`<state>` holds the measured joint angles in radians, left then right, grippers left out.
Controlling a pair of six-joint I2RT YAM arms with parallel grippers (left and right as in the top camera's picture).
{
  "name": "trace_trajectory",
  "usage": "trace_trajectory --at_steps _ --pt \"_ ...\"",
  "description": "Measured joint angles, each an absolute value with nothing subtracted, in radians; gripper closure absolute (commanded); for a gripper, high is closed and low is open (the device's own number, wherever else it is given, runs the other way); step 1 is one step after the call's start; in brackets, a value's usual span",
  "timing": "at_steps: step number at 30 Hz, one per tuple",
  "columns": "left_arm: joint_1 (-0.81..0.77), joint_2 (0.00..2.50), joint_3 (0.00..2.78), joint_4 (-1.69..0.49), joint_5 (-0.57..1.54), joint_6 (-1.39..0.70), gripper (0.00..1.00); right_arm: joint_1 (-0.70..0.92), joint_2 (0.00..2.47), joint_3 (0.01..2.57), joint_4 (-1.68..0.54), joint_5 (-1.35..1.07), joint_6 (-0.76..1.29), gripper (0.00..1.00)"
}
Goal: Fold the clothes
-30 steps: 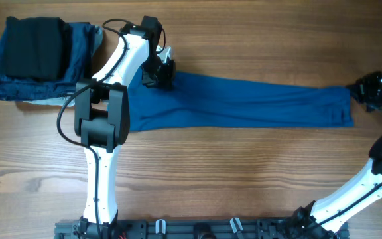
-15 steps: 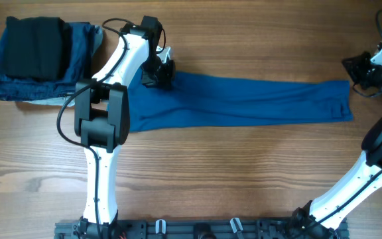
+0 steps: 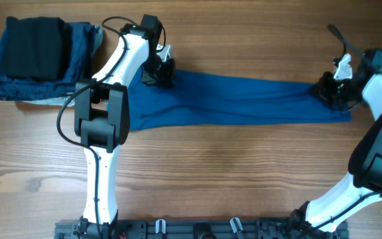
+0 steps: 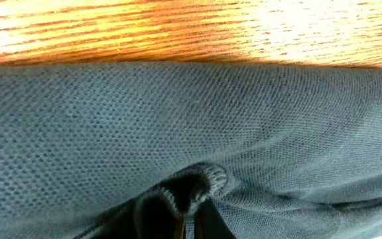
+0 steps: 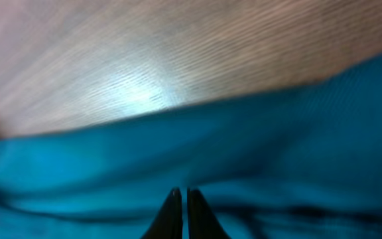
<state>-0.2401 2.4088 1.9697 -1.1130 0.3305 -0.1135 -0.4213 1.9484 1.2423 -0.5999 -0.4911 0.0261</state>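
Blue polo shirt (image 3: 244,101): lies flat as a long narrow band across the table (image 3: 211,172). My left gripper (image 3: 159,74) is at its left end, jaws pinching a ridge of cloth. My right gripper (image 3: 329,89) is at its right end, jaws pressed together; cannot tell if cloth is caught. Folded dark pile (image 3: 38,60) far left, apart.

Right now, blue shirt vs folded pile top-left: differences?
The blue shirt lies stretched in one long band; the folded pile is compact, stacked. Shirt is medium blue; pile is darker, with a black piece on top. The left gripper pinches the shirt and the right gripper sits at its other end; nothing touches the pile. Both rest on the wooden table.
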Motion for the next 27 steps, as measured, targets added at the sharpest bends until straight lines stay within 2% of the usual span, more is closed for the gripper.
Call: trace_trajectory --at_steps 3,9,11,15,18,20,21,22,23,27 --pt "-0.240 2.409 1.970 -1.103 0.330 -0.113 0.94 -0.422 1.948 1.126 -0.476 -0.413 0.038 0.96" --pt "-0.240 2.409 1.970 -1.091 0.327 -0.113 0.94 -0.417 1.906 1.095 -0.463 -0.250 0.130 0.95" --pt "-0.240 2.409 1.970 -1.091 0.327 -0.113 0.95 -0.418 1.905 1.100 -0.466 -0.242 0.137 0.83" --pt "-0.240 2.409 1.970 -1.085 0.327 -0.113 0.94 -0.452 1.922 1.202 -0.583 -0.303 0.081 0.79" --pt "-0.240 2.409 1.970 -1.081 0.326 -0.114 0.90 -0.451 1.918 1.354 -0.743 -0.410 0.008 0.78" --pt "-0.240 2.409 1.971 -1.079 0.328 -0.115 0.86 -0.395 1.896 1.385 -0.846 -0.476 -0.101 0.81" --pt "-0.240 2.409 1.974 -1.073 0.327 -0.117 0.86 -0.315 1.890 1.386 -0.899 -0.521 -0.203 0.90" --pt "-0.240 2.409 1.975 -1.069 0.327 -0.117 0.87 -0.269 1.890 1.386 -0.918 -0.540 -0.253 0.96" --pt "-0.240 2.409 1.975 -1.068 0.327 -0.117 0.96 -0.187 1.890 1.386 -0.920 -0.553 -0.321 0.96" --pt "-0.240 2.409 1.976 -1.066 0.315 -0.117 0.96 0.078 1.890 1.386 -0.795 -0.484 -0.424 0.96"
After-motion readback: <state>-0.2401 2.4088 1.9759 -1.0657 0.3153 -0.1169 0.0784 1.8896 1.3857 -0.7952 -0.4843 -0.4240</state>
